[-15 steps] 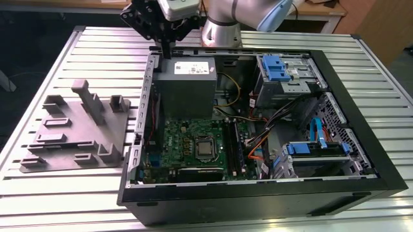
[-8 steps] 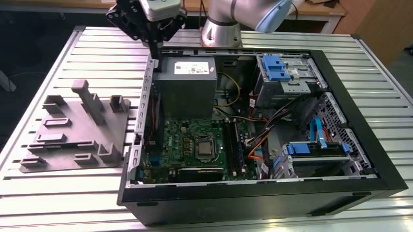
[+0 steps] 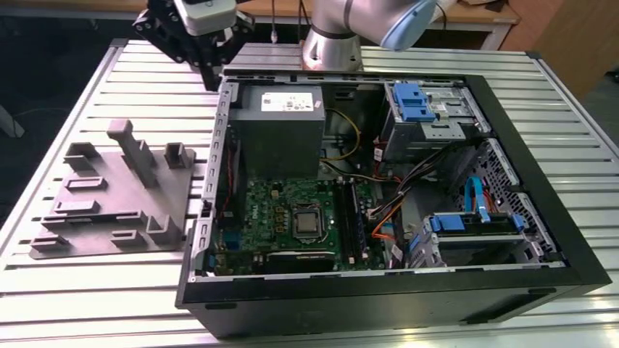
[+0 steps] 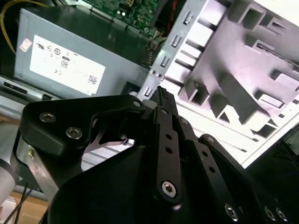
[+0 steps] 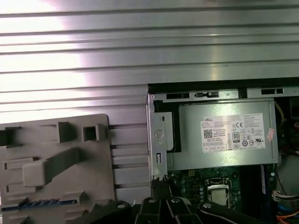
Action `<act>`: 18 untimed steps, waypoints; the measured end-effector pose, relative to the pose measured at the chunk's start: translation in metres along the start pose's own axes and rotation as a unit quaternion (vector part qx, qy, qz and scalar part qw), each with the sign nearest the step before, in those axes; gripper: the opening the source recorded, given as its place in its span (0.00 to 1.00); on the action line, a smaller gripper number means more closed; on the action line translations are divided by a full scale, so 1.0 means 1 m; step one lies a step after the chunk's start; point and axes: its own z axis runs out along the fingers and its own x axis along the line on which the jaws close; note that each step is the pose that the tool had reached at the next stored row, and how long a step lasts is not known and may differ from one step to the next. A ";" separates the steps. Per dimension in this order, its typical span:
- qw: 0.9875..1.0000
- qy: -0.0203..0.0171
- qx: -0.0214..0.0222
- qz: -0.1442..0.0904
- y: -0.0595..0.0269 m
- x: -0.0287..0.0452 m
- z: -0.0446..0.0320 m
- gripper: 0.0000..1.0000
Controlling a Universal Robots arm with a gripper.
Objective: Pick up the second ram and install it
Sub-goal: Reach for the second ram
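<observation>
Overhead light falls fairly evenly in the exterior view, leaving the ribbed worktop [image 3: 87,94] pale and bright while the inside of the open computer case [image 3: 387,297] sits in shadow. In the first wrist view, glare burns the worktop's slats almost white. In the second wrist view the black pincer [image 4: 161,93], close to the lens, looks dark and perhaps slightly soft against the washed-out grey tray [image 4: 243,60].
</observation>
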 end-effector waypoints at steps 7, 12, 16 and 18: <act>1.000 0.000 0.000 0.000 -0.0031 0.0247 0.0031 0.10; 1.000 0.000 0.000 0.000 -0.0058 0.0397 0.0059 0.10; 1.000 0.000 0.000 0.000 -0.0094 0.0496 0.0089 0.10; 1.000 0.000 0.000 0.000 -0.0122 0.0569 0.0103 0.10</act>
